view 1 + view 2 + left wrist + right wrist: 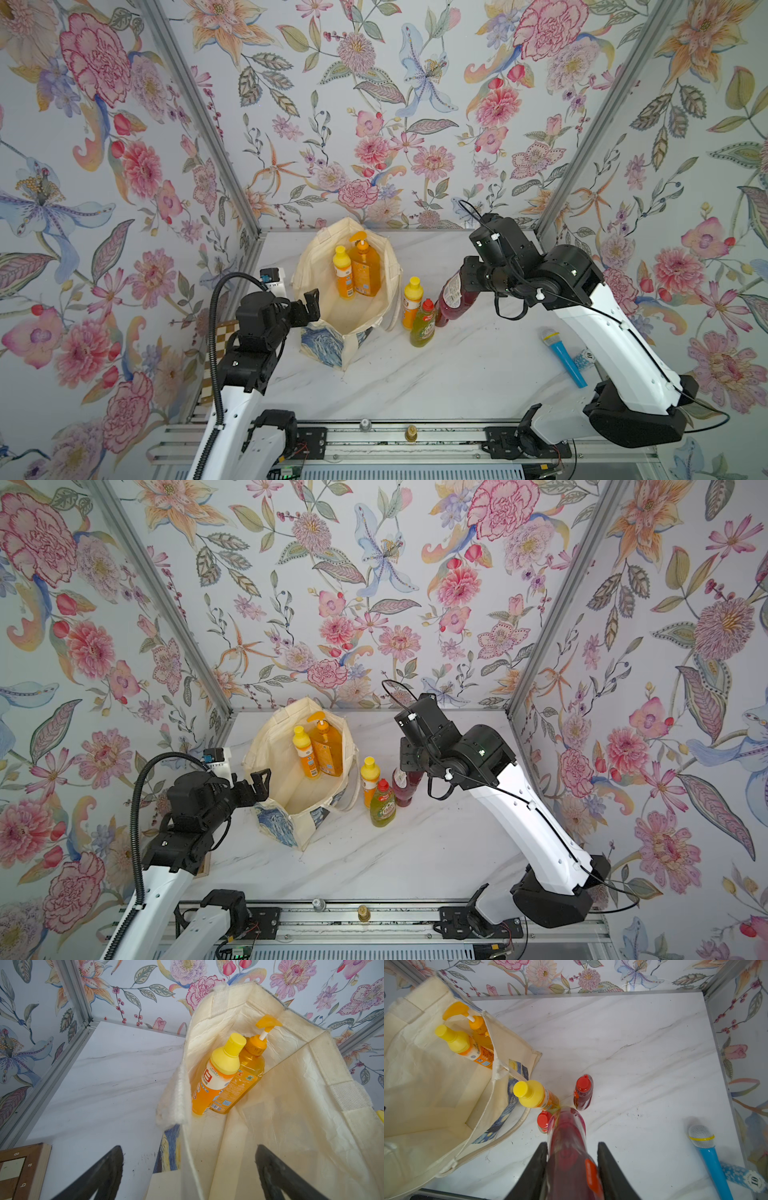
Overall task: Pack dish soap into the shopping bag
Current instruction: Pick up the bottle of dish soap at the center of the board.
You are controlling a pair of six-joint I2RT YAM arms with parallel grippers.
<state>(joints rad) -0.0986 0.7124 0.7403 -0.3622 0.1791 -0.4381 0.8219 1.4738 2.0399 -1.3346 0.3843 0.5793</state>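
Observation:
The shopping bag (308,266) (266,746) stands open at the back left of the table. Inside it lean an amber pump bottle (366,268) (247,1072) and an orange yellow-capped bottle (344,276) (209,1084). Just right of the bag stand a second orange bottle (411,305) (533,1095) and a green bottle (422,326). A dark-red bottle (583,1093) stands to the right of them. My right gripper (457,284) (572,1145) is shut on another dark-red bottle (455,299) (569,1147), tilted above those bottles. My left gripper (305,309) (189,1159) is open astride the bag's near-left rim.
A blue toy microphone (563,357) (708,1153) lies at the right by a blue dotted chip (753,1181). A checkered board (220,332) (18,1169) sits at the left edge. Flowered walls close in three sides.

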